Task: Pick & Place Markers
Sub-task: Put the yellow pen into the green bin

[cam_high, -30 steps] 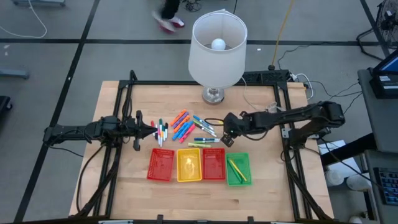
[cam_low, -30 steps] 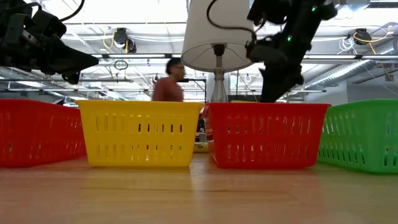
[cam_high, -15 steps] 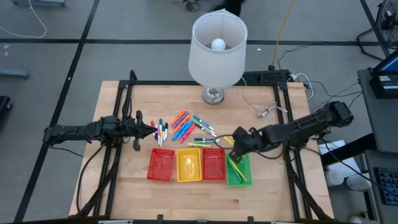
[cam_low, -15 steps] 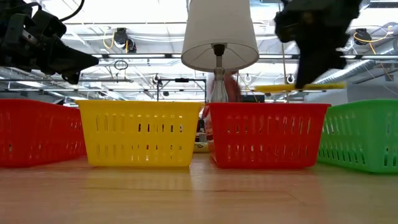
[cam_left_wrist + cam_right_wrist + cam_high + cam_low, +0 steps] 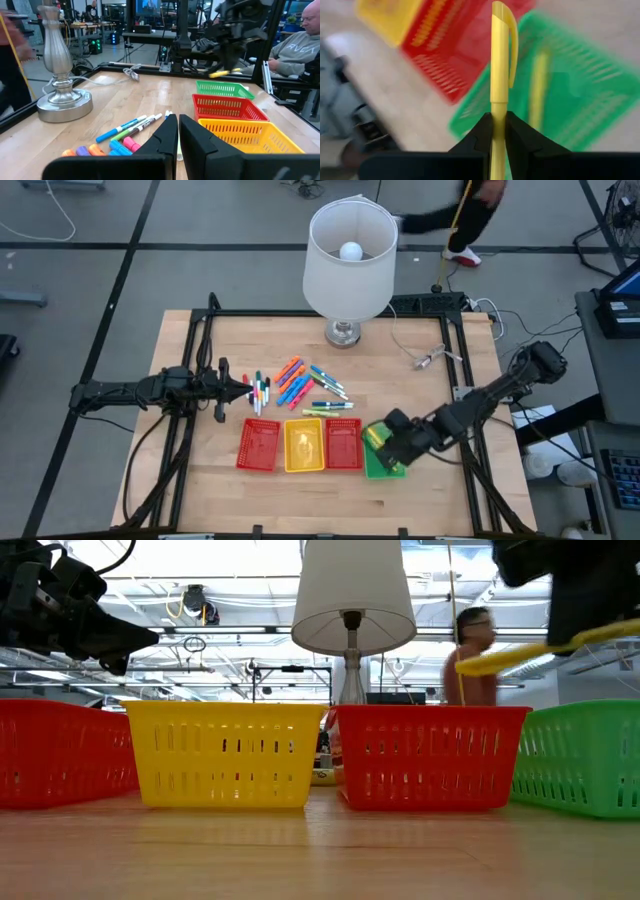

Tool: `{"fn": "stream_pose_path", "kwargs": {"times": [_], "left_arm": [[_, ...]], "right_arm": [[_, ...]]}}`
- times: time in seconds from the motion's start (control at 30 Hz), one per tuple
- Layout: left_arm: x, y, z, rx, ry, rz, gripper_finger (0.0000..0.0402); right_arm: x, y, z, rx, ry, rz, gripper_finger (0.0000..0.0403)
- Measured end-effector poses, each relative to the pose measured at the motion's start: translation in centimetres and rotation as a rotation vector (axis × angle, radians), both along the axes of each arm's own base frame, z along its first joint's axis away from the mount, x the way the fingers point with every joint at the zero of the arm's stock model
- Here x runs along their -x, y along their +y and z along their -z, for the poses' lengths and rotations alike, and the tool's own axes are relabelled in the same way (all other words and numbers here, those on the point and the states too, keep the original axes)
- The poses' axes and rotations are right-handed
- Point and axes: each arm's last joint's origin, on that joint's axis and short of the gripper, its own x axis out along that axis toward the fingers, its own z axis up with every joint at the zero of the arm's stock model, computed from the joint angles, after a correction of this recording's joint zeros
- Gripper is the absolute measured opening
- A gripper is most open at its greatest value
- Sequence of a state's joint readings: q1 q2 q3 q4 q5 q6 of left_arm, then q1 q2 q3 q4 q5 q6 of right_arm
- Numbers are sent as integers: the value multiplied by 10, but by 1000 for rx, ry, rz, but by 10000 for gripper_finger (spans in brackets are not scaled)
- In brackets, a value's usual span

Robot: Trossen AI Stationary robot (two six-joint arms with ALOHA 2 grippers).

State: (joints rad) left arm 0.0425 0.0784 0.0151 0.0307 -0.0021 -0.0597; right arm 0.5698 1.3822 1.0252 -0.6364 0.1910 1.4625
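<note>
A heap of coloured markers [image 5: 300, 385] lies on the wooden table between the lamp and the trays. My right gripper [image 5: 385, 440] hangs over the green tray [image 5: 388, 468], shut on a yellow marker [image 5: 498, 60], which also shows in the low view as a yellow marker [image 5: 530, 652]. Another yellow marker [image 5: 537, 85] lies in the green tray. My left gripper [image 5: 178, 132] is shut, holds nothing, and points level at the heap from the table's left side [image 5: 248, 388]. My right gripper pinches the yellow marker's barrel [image 5: 498, 116] between its two fingertips [image 5: 516, 126], slanting down from above. Most of the marker, with its clip end [image 5: 511, 30], sticks out past the fingers. It is lifted clear above the green tray and slightly tilted.
Two red trays [image 5: 258, 445] [image 5: 343, 443], a yellow tray [image 5: 304, 445] and the green one stand in a row near the front edge. A white-shaded lamp [image 5: 350, 255] stands at the far middle, with a cable [image 5: 430, 358] beside it. A person [image 5: 470, 650] moves behind the table.
My right gripper has carried the yellow marker from beside the heap toward the table's near edge and a little to the right, until it is over the green tray. Its wrist has rolled on the way. The marker has stayed clear of the table throughout.
</note>
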Motion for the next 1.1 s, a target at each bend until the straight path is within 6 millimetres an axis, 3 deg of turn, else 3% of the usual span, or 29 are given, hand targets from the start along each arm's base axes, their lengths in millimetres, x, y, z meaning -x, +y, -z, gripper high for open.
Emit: {"fn": "stream_pose_path", "kwargs": {"times": [0.1, 0.27, 0.43, 1.1], "left_arm": [[0, 0, 0, 0, 0, 0, 21], [0, 0, 0, 0, 0, 0, 21], [0, 0, 0, 0, 1, 0, 21], [0, 0, 0, 0, 0, 0, 21]], "right_arm": [[2, 16, 2, -1, -48, -3, 23], [5, 27, 14, 31, -19, 39, 23], [5, 26, 23, 69, 38, 49, 23], [8, 21, 25, 178, 53, 18, 24]]}}
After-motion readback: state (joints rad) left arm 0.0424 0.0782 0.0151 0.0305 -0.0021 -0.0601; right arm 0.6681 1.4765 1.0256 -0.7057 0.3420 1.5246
